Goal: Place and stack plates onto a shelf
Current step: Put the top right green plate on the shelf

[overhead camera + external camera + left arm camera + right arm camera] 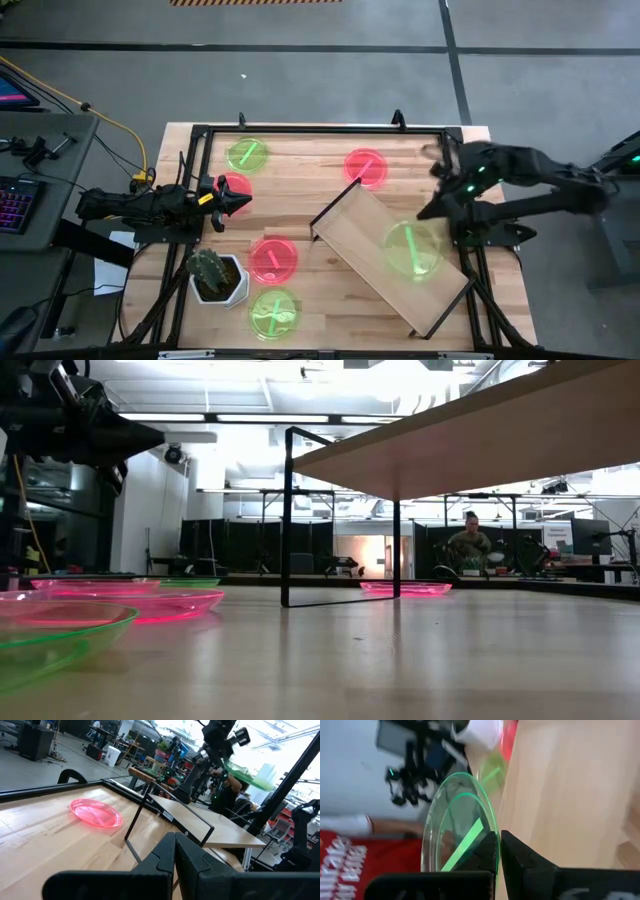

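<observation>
now, risk: the green plate (457, 827) is pinched only by its rim and hangs tilted over the shelf (370, 235); a release from this angle would likely let it slide or roll off the board's edge
right gripper (432, 212): jaws closed thin on that plate's edge, the plate fanning out ahead of them above the shelf
left gripper (240, 203): jaws pressed together, holding nothing; a pink plate (234, 186) lies just beside their tips
other plates: a pink plate (365, 166) beyond the shelf's end, a green plate (247, 154) ahead of the left jaws, a pink plate (273, 257) and green plate (272, 312) near the cactus pot (216, 276)
second risk: the shelf sits skewed on the table, so a hard set-down could shift it
hidden: the pink plate at the left jaws is half covered by them
hard to tell: whether the held plate touches the board or hangs clear of it
</observation>
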`<state>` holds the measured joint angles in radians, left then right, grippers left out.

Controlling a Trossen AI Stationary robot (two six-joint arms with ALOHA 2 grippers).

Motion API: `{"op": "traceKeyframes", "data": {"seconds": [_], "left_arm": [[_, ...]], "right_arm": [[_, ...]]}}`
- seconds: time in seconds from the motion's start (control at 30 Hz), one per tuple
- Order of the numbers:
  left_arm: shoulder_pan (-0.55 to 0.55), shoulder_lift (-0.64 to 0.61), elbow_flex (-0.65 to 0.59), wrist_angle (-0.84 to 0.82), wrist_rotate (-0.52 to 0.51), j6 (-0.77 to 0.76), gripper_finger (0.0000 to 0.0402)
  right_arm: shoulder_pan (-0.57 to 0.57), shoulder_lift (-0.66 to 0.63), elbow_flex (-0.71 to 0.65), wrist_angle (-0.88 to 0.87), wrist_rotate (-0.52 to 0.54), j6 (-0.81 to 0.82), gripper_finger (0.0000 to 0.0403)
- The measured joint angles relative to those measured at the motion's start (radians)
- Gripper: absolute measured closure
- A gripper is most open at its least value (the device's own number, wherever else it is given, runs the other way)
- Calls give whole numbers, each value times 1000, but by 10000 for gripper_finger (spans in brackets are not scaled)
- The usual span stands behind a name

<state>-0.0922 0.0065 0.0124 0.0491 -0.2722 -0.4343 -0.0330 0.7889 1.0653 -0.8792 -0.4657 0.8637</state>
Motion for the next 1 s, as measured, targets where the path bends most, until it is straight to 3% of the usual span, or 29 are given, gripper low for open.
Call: {"op": "traceKeyframes", "data": {"seconds": [0.17,0.37,0.7,1.0], "left_arm": [[0,0,0,0,0,0,401],[0,0,0,0,0,0,401],[0,0,0,0,0,0,401],[0,0,0,0,0,0,401]], "right_arm": [[204,90,0,-4,100,36,403],[397,122,0,-22,343,128,403],[550,122,0,-86,527,280,403],[588,121,0,-104,570,307,403]]}}
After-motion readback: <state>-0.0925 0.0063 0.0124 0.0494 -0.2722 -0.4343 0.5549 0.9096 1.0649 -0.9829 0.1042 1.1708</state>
